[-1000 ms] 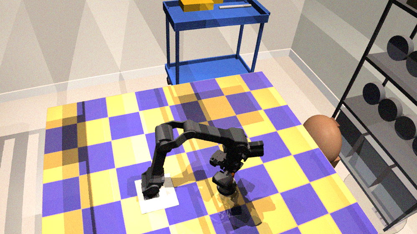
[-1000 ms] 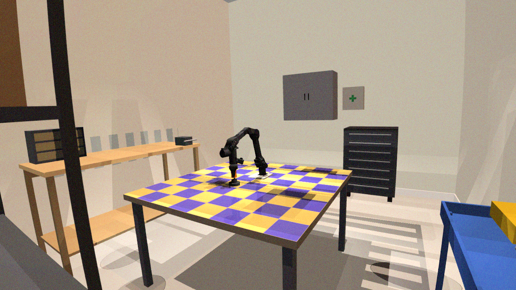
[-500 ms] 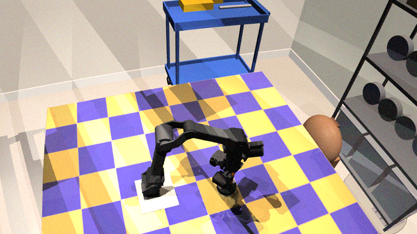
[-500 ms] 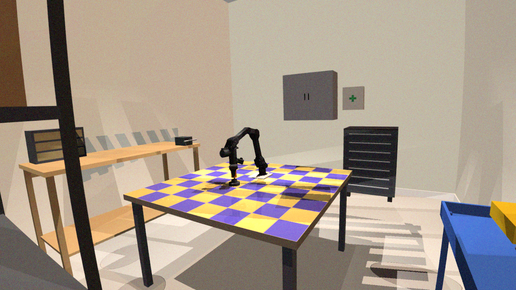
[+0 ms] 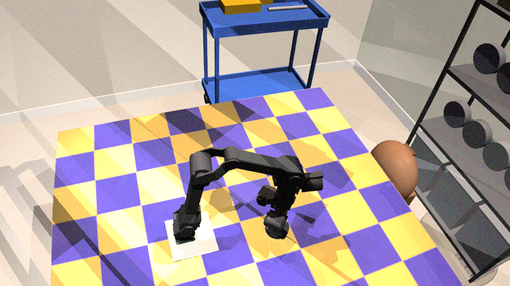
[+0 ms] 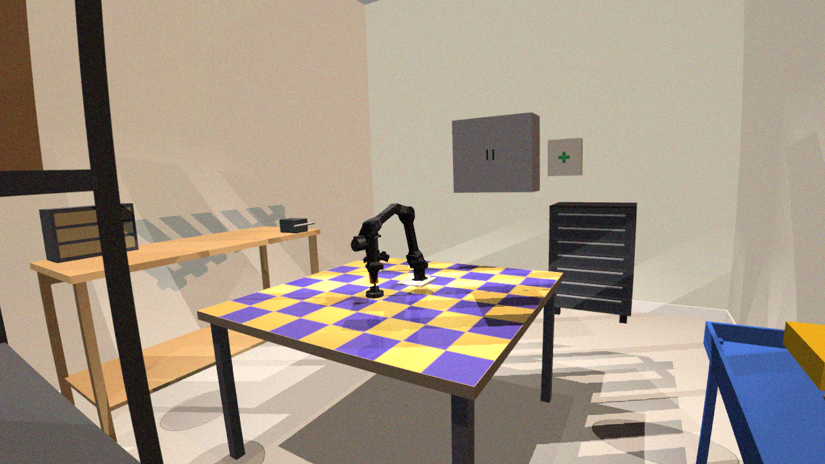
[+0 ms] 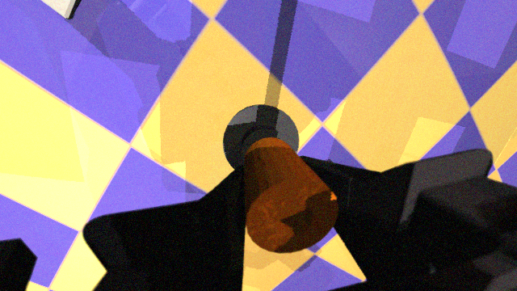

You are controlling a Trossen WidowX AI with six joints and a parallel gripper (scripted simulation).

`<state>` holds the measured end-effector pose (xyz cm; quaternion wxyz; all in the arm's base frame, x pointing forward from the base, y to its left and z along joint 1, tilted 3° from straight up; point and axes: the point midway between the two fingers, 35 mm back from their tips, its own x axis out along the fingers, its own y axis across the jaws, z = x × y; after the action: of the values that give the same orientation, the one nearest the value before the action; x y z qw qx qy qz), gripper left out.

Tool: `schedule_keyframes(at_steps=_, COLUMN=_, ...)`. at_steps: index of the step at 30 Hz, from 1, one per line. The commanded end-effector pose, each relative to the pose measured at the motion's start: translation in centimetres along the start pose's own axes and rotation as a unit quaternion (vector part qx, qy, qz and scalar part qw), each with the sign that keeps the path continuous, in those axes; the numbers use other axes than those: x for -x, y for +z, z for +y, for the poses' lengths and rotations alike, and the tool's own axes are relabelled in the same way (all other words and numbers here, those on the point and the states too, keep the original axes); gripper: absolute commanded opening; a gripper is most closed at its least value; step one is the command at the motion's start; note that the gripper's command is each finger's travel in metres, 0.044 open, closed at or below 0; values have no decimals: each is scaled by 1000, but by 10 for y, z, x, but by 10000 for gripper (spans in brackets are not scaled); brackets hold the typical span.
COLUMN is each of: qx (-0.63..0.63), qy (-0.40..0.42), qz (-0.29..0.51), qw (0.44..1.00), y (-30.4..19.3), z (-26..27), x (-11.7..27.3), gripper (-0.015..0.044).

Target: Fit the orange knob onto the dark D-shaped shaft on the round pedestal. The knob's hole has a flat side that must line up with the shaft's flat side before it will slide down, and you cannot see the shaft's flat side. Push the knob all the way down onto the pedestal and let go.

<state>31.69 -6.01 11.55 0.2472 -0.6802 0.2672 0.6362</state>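
The orange knob [image 7: 283, 198] [image 6: 372, 281] stands upright between the fingers of my gripper [image 7: 271, 166] [image 6: 374, 277] [image 5: 277, 217], which is shut on it. The round dark pedestal [image 7: 287, 121] [image 6: 374, 293] [image 5: 276, 232] stands on the checkered table directly below. In the exterior view a short dark stretch of shaft [image 6: 374, 287] shows between the knob's lower end and the pedestal, so the knob is above the pedestal's top. Whether the shaft's tip is inside the hole I cannot tell. The knob's hole and the shaft's flat side are hidden. In the top view the gripper hides the knob.
The arm's base stands on a white plate [image 5: 207, 245] [image 6: 428, 281] [image 7: 60, 6] on the checkered table [image 5: 374, 245] [image 6: 323, 309]. A blue cart [image 5: 268, 21], a rack and a brown round object [image 5: 394, 165] stand beyond the table's edges.
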Motion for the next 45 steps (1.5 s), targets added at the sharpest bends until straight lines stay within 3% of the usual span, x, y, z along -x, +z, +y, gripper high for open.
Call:
schedule_keyframes(at_steps=1, qx=15, qy=-1, qz=1, qw=1000, y=0, z=0, x=-1, gripper=0)
schedule_keyframes(at_steps=32, qx=15, qy=-1, qz=1, qw=1000, y=0, z=0, x=1, gripper=0)
schedule_keyframes(at_steps=39, qx=114, qy=-1, qz=1, qw=993, y=-1, z=-1, x=1, gripper=0)
schedule_keyframes(at_steps=45, qx=119, qy=-1, qz=1, qw=993, y=0, z=0, x=-2, gripper=0)
